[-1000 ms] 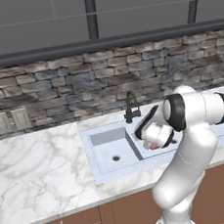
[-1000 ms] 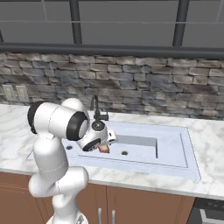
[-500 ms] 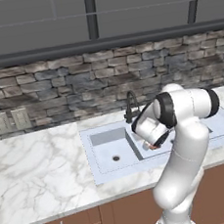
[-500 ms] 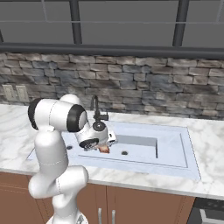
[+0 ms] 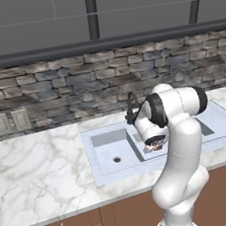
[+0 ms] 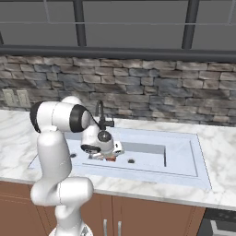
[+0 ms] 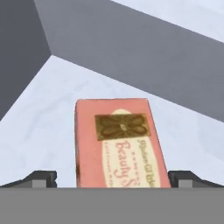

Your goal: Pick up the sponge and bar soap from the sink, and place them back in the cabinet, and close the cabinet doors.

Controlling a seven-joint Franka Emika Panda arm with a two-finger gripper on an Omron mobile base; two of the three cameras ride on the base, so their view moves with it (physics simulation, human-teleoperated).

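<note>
The bar soap [image 7: 118,144], a pinkish-orange block with a pale printed top, lies flat on the floor of the sink [image 7: 43,113] near a basin corner. My gripper [image 7: 114,179] is open, one fingertip on each side of the soap's near end and neither touching it. In the base views the gripper [image 5: 156,145] [image 6: 108,156] hangs low inside the sink [image 5: 109,147] [image 6: 179,156], and a bit of the soap [image 5: 158,148] [image 6: 111,159] shows just beneath it. The sponge, the cabinet and its doors are out of view.
A slim black faucet [image 5: 131,108] [image 6: 100,115] rises just behind the hand. White marble counter [image 5: 37,168] [image 6: 221,138] surrounds the sink, with a stone backsplash and wall outlets [image 5: 11,121] behind. Brown base cabinets [image 6: 152,216] run below.
The hand has sunk lower into the sink and moved left onto the soap. The jaws stayed open.
</note>
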